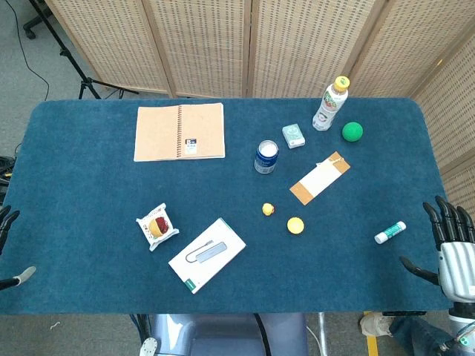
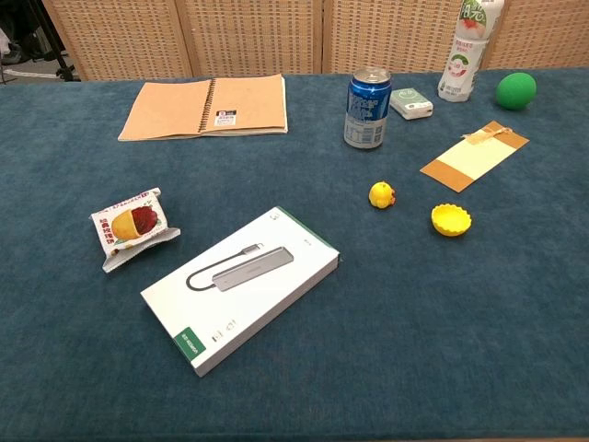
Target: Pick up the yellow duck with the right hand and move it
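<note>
The small yellow duck [image 1: 268, 209] [image 2: 382, 194] stands on the blue table near its middle, alone and untouched. My right hand [image 1: 450, 245] hovers off the table's right front corner in the head view, fingers spread, holding nothing, far to the right of the duck. Only the fingertips of my left hand [image 1: 6, 222] show at the left edge of the head view, apart and empty. Neither hand appears in the chest view.
A yellow cup-like mould [image 1: 295, 225] [image 2: 451, 219] lies just right of the duck. A blue can [image 1: 266, 156], envelope [image 1: 320, 179], white box [image 1: 207, 254], snack packet [image 1: 157, 226], notebook [image 1: 179, 131], bottle [image 1: 330, 104], green ball [image 1: 352, 132] and glue stick [image 1: 390, 232] are spread around.
</note>
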